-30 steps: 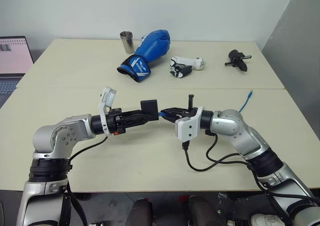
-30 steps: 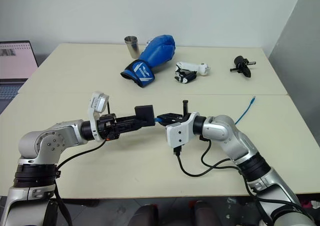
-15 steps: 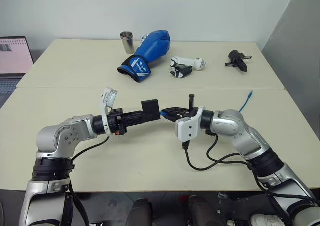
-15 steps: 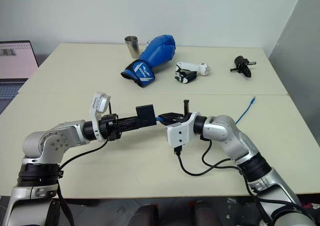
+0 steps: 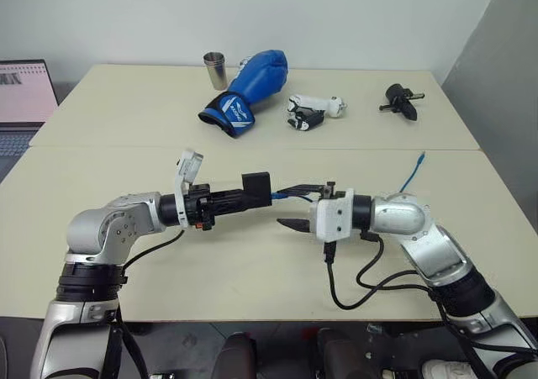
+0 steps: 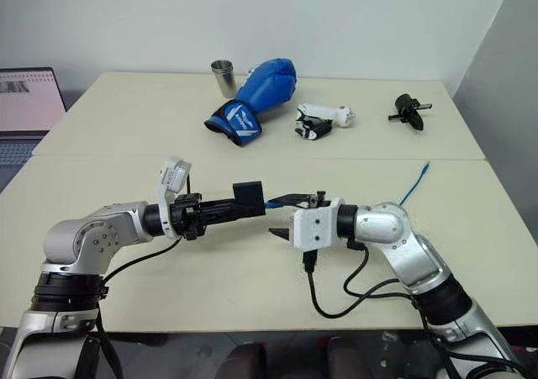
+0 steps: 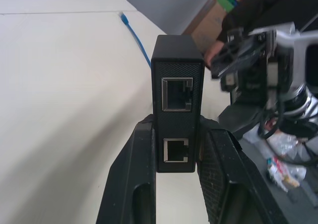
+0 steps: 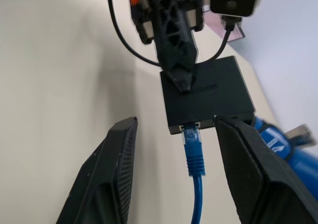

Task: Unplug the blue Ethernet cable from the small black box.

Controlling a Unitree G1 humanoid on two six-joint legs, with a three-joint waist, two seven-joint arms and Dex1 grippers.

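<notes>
Blue Ethernet cable (image 8: 195, 157) at box edge (image 8: 206, 95), claws apart

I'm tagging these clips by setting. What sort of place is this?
Probably an office or lab room used for robot trials: plain cream tables against a bare white wall, an open laptop at one side, and unrelated test props such as a blue boxing glove and metal cup.

The left arm reaches in from the left with its forearm near level, and the left hand (image 5: 250, 196) points right, fingers closed on the small black box (image 5: 256, 186). The right arm bends at the elbow, and the right hand (image 5: 290, 207) points left toward it. Its two fingers (image 8: 109, 174) stand spread apart.
</notes>
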